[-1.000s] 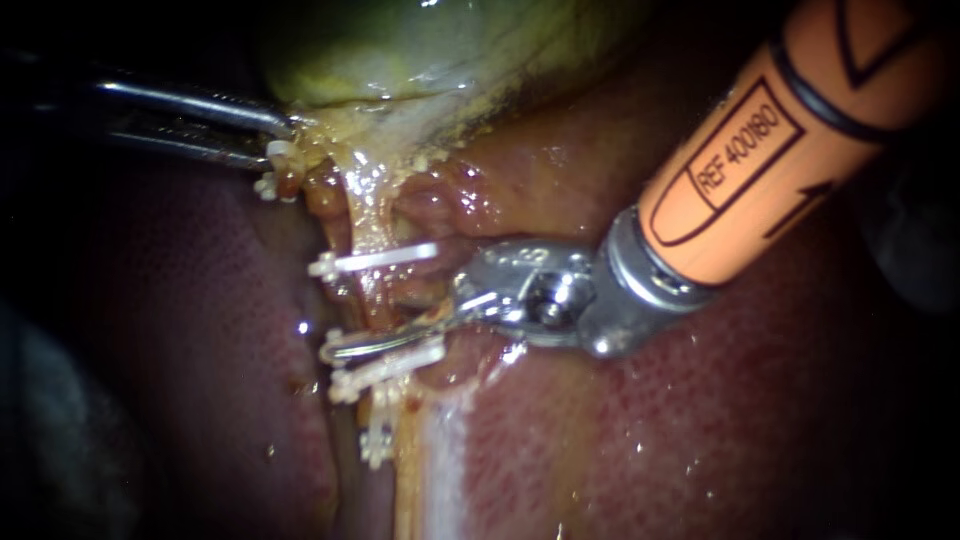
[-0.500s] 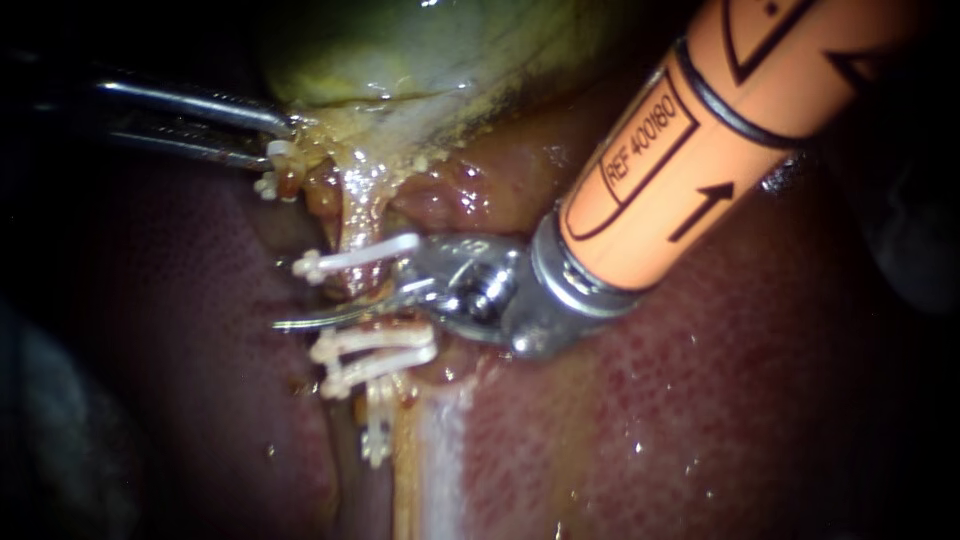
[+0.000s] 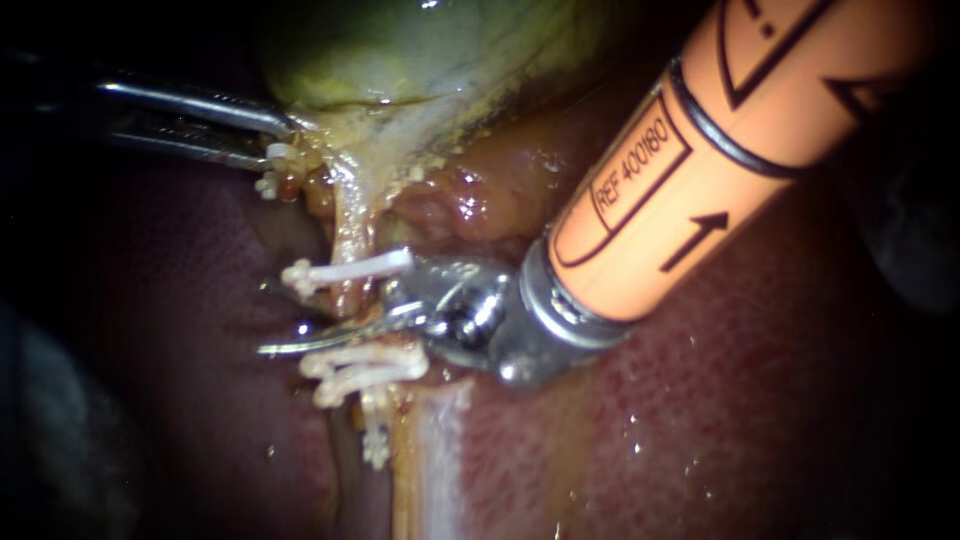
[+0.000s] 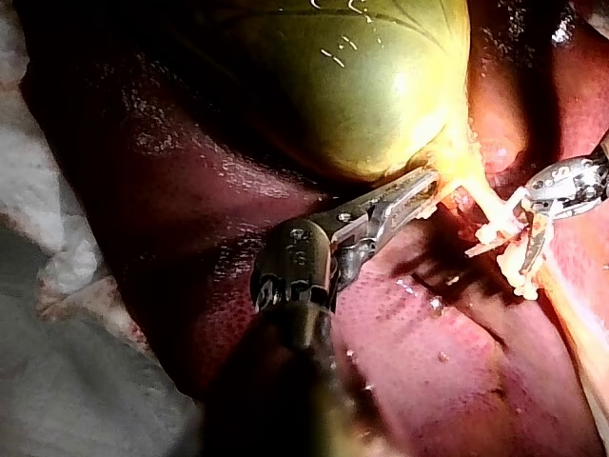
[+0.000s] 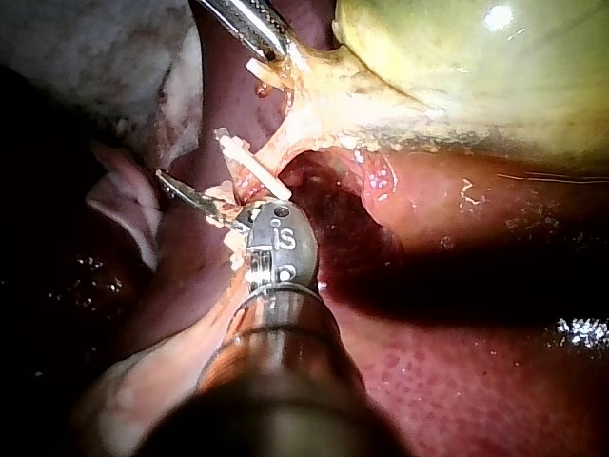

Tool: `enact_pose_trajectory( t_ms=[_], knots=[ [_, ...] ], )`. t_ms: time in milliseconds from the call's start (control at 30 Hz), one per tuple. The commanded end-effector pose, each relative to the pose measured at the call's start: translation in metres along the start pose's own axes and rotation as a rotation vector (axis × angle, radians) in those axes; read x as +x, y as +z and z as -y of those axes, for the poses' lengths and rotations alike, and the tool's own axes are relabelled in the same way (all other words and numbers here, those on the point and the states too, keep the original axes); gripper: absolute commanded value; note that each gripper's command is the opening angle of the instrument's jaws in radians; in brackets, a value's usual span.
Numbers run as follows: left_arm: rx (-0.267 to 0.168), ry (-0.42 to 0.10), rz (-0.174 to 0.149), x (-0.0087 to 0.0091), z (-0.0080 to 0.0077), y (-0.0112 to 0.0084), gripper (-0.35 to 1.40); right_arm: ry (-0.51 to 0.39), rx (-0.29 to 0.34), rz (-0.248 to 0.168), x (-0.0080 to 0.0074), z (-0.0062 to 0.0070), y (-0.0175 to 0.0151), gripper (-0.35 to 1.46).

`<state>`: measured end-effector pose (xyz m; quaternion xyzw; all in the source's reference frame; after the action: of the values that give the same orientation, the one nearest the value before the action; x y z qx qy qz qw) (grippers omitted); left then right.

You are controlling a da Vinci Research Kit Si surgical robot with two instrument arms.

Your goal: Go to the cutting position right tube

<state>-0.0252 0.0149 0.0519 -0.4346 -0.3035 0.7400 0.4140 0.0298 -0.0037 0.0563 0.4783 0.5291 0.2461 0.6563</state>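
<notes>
We start at the gallbladder, green and glistening. The left instrument has its jaws clenched on the pale gallbladder neck, biting it from two sides. The left wrist view shows the same grip right at the gallbladder's base. A small stub clip sits on a reddish stub just beside those jaws, close to the gallbladder.

From the neck, the right tube runs away from the gallbladder, yellowish and wet, over the liver. The first thing on it going away from the gallbladder is the upper clip, white and lying across the tube.

Just beyond that clip, a little farther from the gallbladder, is the right instrument. Its orange shaft and shiny wrist lie over the liver. One thin curved blade crosses in front of the tube, with its point out past the tube's far side. A second blade doesn't show clearly, so I cannot tell whether the tip is parted or closed, nor whether the blade touches the tube or sits just off it.

Farther again from the gallbladder, just past the blade, the paired clips cross the tube side by side. That puts the blade between them and the upper clip. One last clip sits farthest from the gallbladder.
</notes>
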Motion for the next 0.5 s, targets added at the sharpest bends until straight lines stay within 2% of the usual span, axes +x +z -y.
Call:
enact_pose_trajectory(
  t_ms=[33, 167, 267, 500],
  knots=[
    [-0.002, 0.000, 0.000, 0.0000, 0.0000, 0.0000, -0.35, -0.002, 0.004, -0.005, 0.0003, 0.0005, 0.0000, 1.26],
    [-0.002, 0.000, 0.000, 0.0000, 0.0000, 0.0000, -0.35, 0.004, 0.023, -0.026, 0.0015, 0.0021, 0.0000, 1.26],
    [-0.002, 0.000, 0.000, 0.0000, 0.0000, 0.0000, -0.35, 0.008, 0.032, -0.037, 0.0023, 0.0028, -0.0001, 1.26],
    [-0.002, 0.000, 0.000, 0.0000, 0.0000, 0.0000, -0.35, 0.011, 0.036, -0.043, 0.0028, 0.0032, -0.0002, 1.24]
  ],
)
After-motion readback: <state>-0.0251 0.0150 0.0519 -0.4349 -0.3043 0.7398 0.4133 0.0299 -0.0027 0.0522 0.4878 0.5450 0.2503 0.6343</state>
